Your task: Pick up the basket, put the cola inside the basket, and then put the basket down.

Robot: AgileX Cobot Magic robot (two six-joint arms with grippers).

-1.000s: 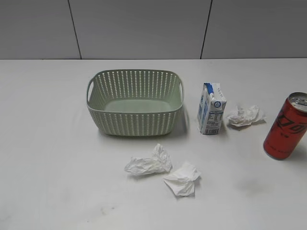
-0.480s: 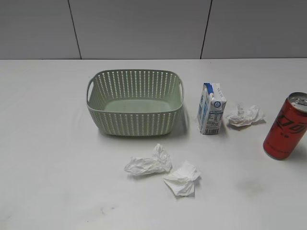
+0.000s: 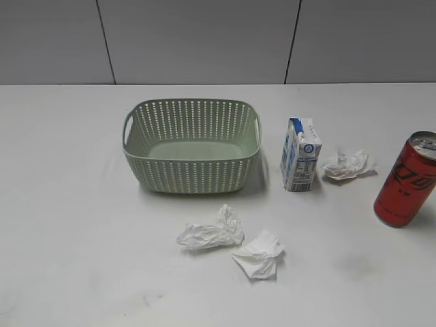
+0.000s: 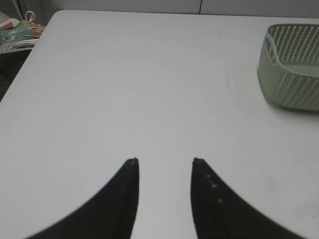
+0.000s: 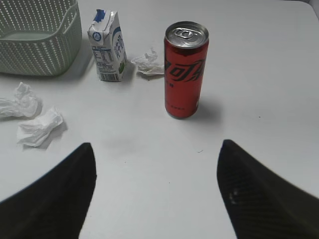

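The pale sage-green basket (image 3: pixel 192 145) stands empty on the white table, left of centre; it also shows in the left wrist view (image 4: pixel 291 67) and the right wrist view (image 5: pixel 37 37). The red cola can (image 3: pixel 405 179) stands upright at the right edge; in the right wrist view (image 5: pixel 185 69) it is ahead of my right gripper (image 5: pixel 157 147), which is open wide and empty. My left gripper (image 4: pixel 164 160) is open and empty over bare table, well left of the basket. Neither gripper shows in the exterior view.
A blue-and-white milk carton (image 3: pixel 300 163) stands between basket and can. Crumpled tissues (image 3: pixel 349 164) lie in front of the basket (image 3: pixel 211 234) (image 3: pixel 259 255) and beside the carton. The table's left edge (image 4: pixel 30 55) shows in the left wrist view.
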